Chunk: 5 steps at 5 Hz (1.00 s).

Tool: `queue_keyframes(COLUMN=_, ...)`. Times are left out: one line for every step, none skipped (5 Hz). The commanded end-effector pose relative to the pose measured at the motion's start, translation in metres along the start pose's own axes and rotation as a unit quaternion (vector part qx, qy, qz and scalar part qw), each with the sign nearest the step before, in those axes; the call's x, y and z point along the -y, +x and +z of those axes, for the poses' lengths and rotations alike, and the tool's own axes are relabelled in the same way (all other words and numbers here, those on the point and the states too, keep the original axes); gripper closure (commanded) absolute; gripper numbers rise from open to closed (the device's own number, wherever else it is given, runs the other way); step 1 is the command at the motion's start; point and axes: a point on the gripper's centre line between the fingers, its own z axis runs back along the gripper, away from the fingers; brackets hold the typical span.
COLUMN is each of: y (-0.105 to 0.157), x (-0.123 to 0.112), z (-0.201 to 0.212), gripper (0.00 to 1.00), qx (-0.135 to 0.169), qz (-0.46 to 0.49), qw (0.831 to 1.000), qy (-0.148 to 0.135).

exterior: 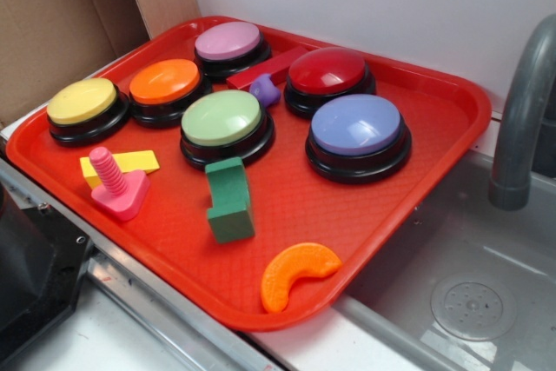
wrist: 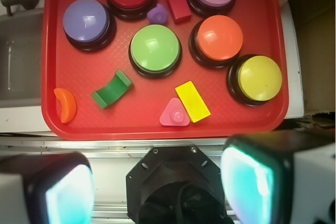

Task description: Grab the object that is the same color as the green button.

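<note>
- Gripper (wrist: 156, 190): seen only in the wrist view, its two fingers (wrist: 247, 184) spread wide at the near edge of the frame, holding nothing; it hangs high above the tray and well apart from every piece.
- Step in hand: by the look of it, the approach; the grasp is not yet begun.
- Target: the green block (exterior: 228, 200), a dark green piece with a notch in one side, lies on the tray floor just near of the green button (exterior: 224, 122), apart from it and touching nothing else.
- Next move, as judged: shift left in the wrist view to centre over the block, turn the jaws to straddle its narrow sides, then descend. The block sits askew to the tray edges, so alignment matters.
- Container: a red tray (exterior: 434, 97) holds everything. In it stand six dome buttons: green, yellow (exterior: 83, 104), orange (exterior: 165, 84), pink-lilac (exterior: 228, 43), red (exterior: 327, 74) and lavender-blue (exterior: 357, 129).
- Loose pieces in the tray: a pink bolt (exterior: 116, 187) standing upright beside a yellow slab (exterior: 130, 162), an orange crescent (exterior: 295, 272) at the near rim, a small purple piece (exterior: 263, 89) and a red bar (exterior: 265, 69) among the far buttons.
- Surroundings: a grey sink (exterior: 473, 301) lies right of the tray.
</note>
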Motion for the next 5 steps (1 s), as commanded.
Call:
queue_keyframes(y=0.0, x=0.0, z=0.0, gripper=0.0, qx=0.0, qz=0.0, qw=1.0, qy=0.0)
queue_keyframes(y=0.004, x=0.017, z=-0.019, gripper=0.0, qx=0.011, qz=0.06, qw=0.998, qy=-0.003)
queue_keyframes(y=0.014, x=0.033, z=-0.044, gripper=0.0, qx=0.01, qz=0.11, qw=0.994, qy=0.0)
queue_keyframes(y=0.024, x=0.043, z=-0.074, gripper=0.0, qx=0.023, qz=0.188, qw=0.982, qy=-0.005)
queue_keyframes(y=0.038, x=0.054, z=-0.115, gripper=0.0, qx=0.039, qz=0.293, qw=0.955, qy=-0.031)
